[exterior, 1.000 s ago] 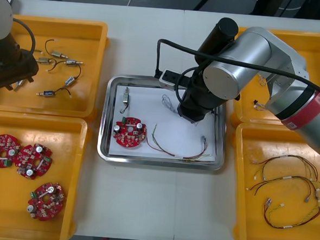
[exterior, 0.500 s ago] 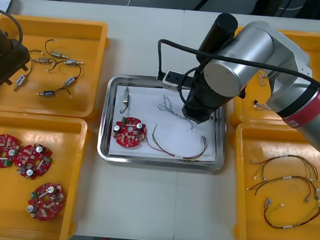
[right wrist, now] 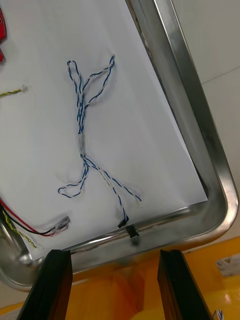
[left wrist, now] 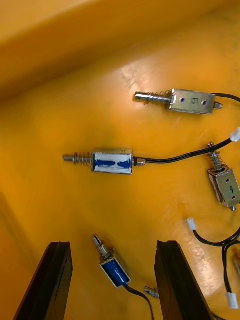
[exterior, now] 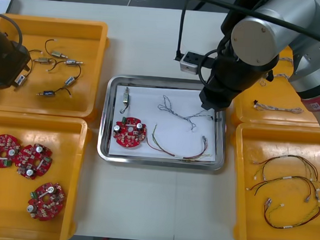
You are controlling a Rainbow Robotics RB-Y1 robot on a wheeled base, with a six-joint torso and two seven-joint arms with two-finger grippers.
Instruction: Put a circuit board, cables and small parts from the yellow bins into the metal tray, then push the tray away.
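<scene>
Metal tray (exterior: 160,161) holding circuit board (exterior: 129,133), cables (exterior: 185,114), small metal part (exterior: 126,98), right gripper (right wrist: 114,255) released at rim, left gripper (left wrist: 112,245) released over bin (exterior: 90,56)

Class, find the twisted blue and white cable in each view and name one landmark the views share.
Front view: twisted blue and white cable in the shiny metal tray's right half, by the right arm's open jaws.
Right wrist view: just beyond those jaws, on the tray's white inside.
Left wrist view: open left jaws over small metal parts in a yellow bin instead.
Shared landmark: the tray's rim.
</scene>
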